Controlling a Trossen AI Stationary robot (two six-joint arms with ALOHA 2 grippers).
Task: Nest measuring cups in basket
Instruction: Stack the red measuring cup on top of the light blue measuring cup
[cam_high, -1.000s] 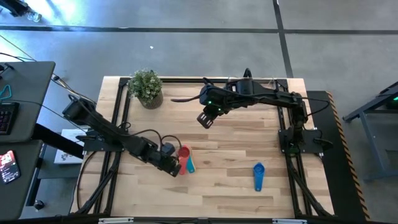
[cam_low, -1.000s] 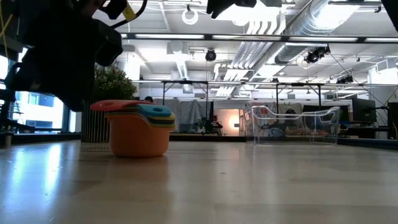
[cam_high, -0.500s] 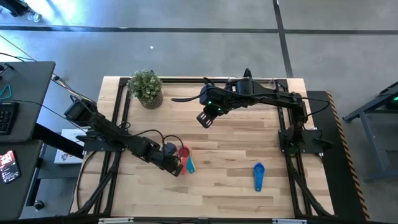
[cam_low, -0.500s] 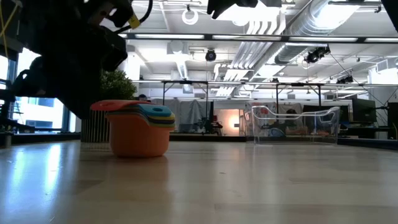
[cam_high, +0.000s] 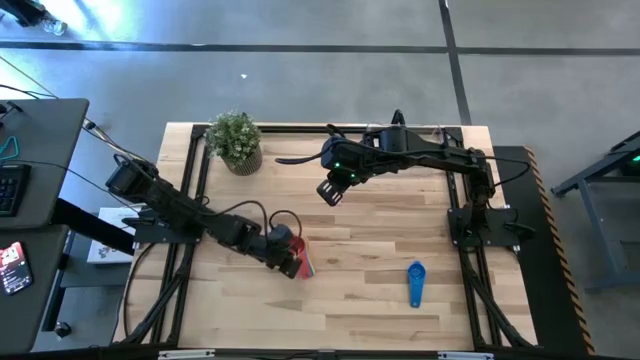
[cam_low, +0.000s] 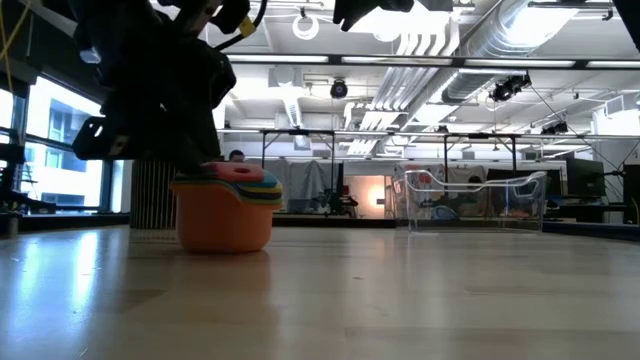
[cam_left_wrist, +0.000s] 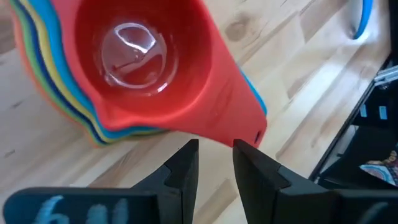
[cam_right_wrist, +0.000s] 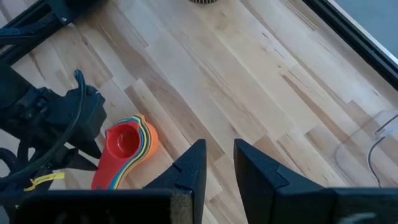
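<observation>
We see the left pincer (cam_high: 292, 262) low over the wooden counter (cam_high: 370, 215), right at the stack of nested measuring cups (cam_low: 226, 207). In its wrist view the two dark fingers (cam_left_wrist: 184, 167) stand a narrow gap apart with nothing between them, their tips just short of the red cup's (cam_left_wrist: 149, 68) flat handle, which points toward them. That red cup sits on top of the stack; beneath it we make out light blue, yellow and green rims, and the low view shows an orange cup (cam_low: 224, 222) as the outermost shell resting on the counter. A single blue measuring cup (cam_high: 415, 281) lies apart from the stack, near the counter's front edge toward the right arm's side. The clear basket (cam_low: 473, 202) stands well apart from the stack, at the far right corner of the counter, partly hidden under the right arm in the high view. The right pincer (cam_high: 330, 192) hangs above the middle of the counter, holding nothing, its fingers only slightly parted. A potted green plant (cam_high: 236, 140) sits at the far left corner.
</observation>
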